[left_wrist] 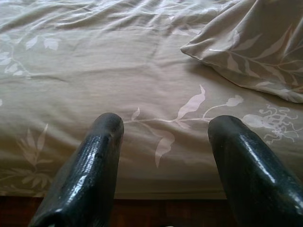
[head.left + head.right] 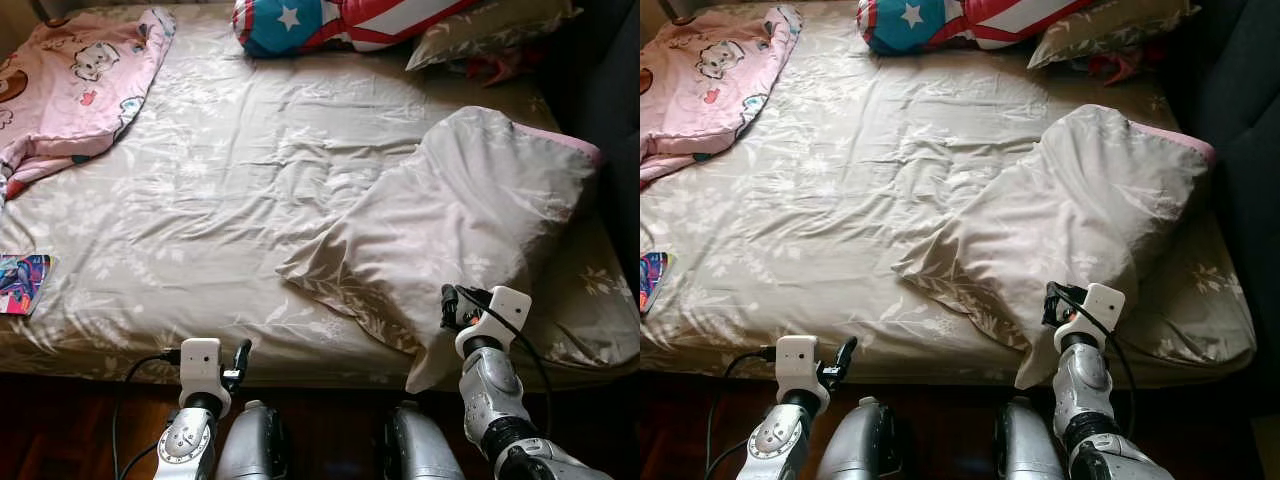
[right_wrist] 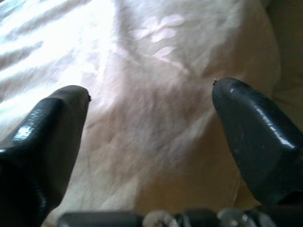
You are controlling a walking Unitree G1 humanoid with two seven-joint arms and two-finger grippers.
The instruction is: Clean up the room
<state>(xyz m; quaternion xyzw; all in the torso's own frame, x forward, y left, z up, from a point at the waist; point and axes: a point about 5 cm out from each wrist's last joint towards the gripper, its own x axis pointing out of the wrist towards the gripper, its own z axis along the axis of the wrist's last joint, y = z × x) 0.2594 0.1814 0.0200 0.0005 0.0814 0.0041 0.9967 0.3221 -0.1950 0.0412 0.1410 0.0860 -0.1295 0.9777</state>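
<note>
Grey leaf-print duvet (image 2: pixel 470 230) lying bunched on the bed (image 2: pixel 200 220), right pincer at its near corner.

The duvet's long axis is running diagonally, from the corner drooping over the mattress edge just beside the right gripper (image 3: pixel 151 101) up and away to its pink-edged far end. That gripper's fingers are spread apart, hovering at the fabric. The left gripper (image 1: pixel 163 137), fingers also released, is waiting at the bed's near edge, well apart from the duvet.
</note>
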